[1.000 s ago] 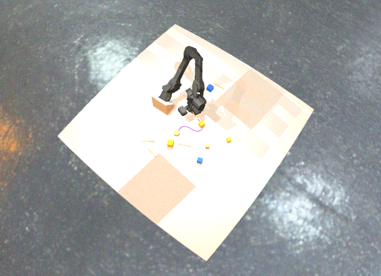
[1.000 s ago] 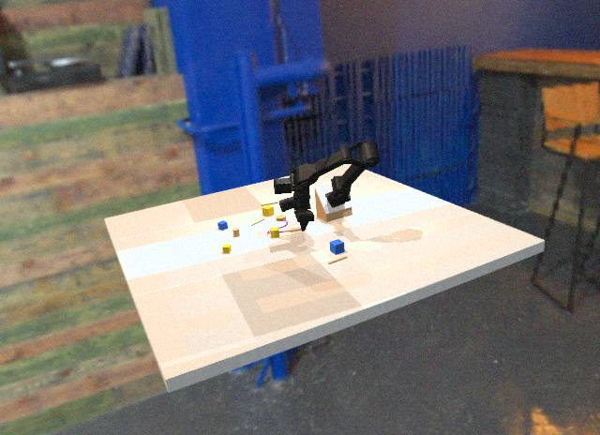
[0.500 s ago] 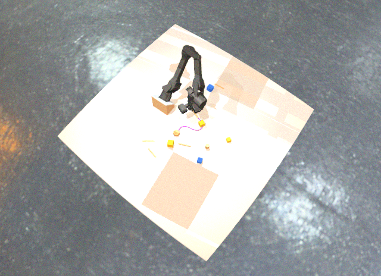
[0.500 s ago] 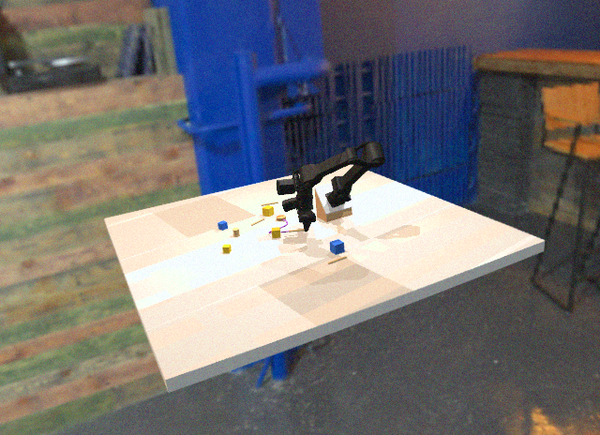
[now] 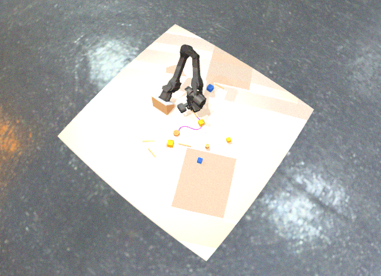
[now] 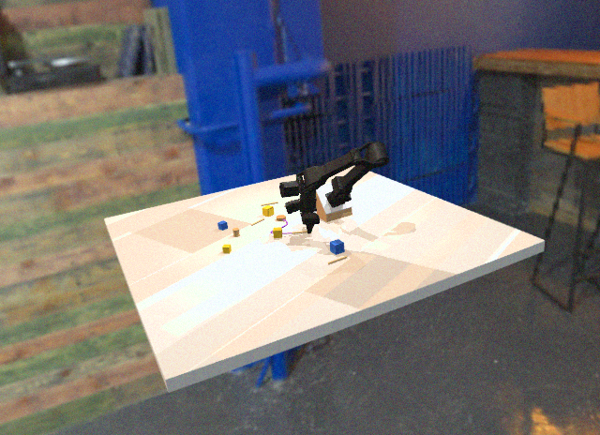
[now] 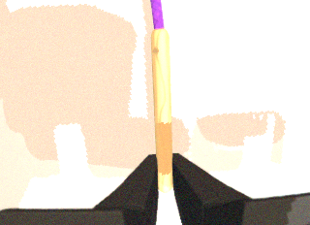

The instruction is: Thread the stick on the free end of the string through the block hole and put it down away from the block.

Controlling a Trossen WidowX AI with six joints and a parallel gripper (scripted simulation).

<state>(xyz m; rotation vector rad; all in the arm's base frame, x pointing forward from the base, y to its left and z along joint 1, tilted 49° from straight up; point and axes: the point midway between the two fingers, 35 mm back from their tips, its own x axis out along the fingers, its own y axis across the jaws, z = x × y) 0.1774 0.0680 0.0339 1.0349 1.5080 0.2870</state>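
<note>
My gripper (image 5: 193,111) (image 6: 309,231) (image 7: 164,161) is shut on the wooden stick (image 5: 195,114) (image 6: 296,232) (image 7: 163,80), near its end away from the string. The purple string (image 5: 184,126) (image 6: 286,223) (image 7: 156,9) leaves the stick's other end. It reaches one side of the yellow wooden block (image 5: 201,122) (image 6: 277,232) and comes out at the opposite side; the hole itself is not visible. The block sits on the table, apart from the stick and fingers. The string curves on to the round button (image 5: 176,132) (image 6: 280,217).
A blue cube (image 5: 210,87) (image 6: 337,247) and a loose stick (image 5: 218,85) (image 6: 337,260) lie beside the arm. Another yellow cube (image 5: 170,143) (image 6: 267,210) and a loose stick (image 5: 184,144) (image 6: 258,222) lie near the button. A large box (image 5: 162,106) (image 6: 334,214) stands by the arm's base.
</note>
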